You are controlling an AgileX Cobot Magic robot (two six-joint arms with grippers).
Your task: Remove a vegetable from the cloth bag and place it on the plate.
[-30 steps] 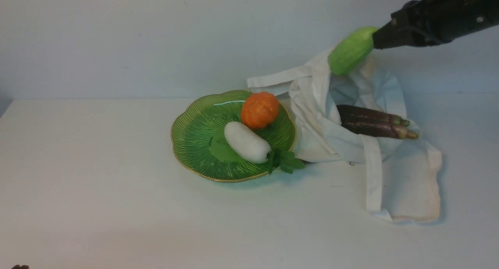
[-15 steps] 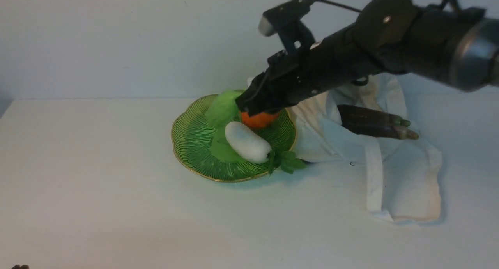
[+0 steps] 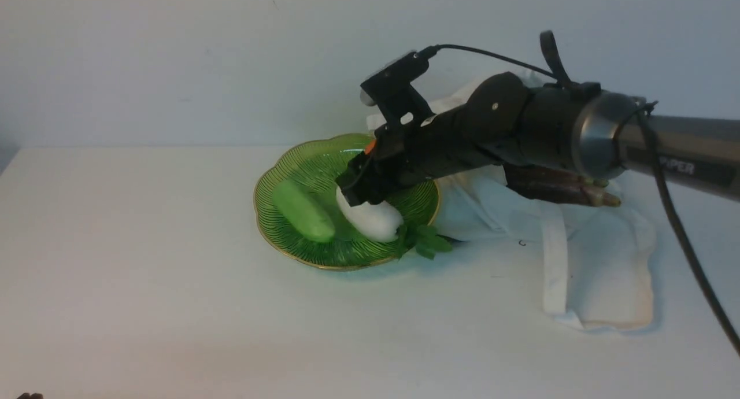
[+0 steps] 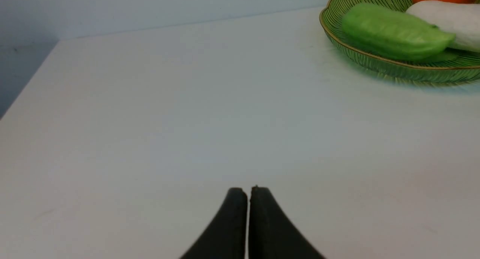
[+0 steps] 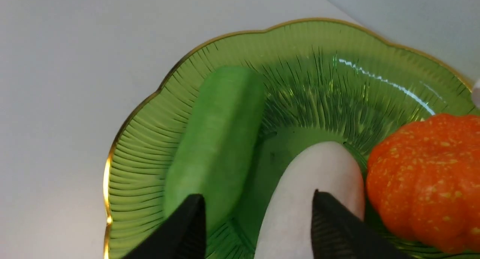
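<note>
Jaws of the left gripper (image 4: 249, 193) are closed, seemingly idle. Light green cucumber (image 3: 303, 211) rests on the scalloped plate (image 3: 267, 228), probably there because white radish (image 3: 376, 220) and pumpkin (image 5: 427, 180) crowd the other side; the right gripper (image 5: 258, 199) gapes unladen above, likely for clearance, beside the cloth tote (image 3: 555, 260).

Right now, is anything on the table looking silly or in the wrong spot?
Yes, a bit. The white radish's leaves poke out over the rim of the green plate, and the dark purple eggplants stick partway out of the crumpled cloth bag. I see nothing spilled or broken.
</note>
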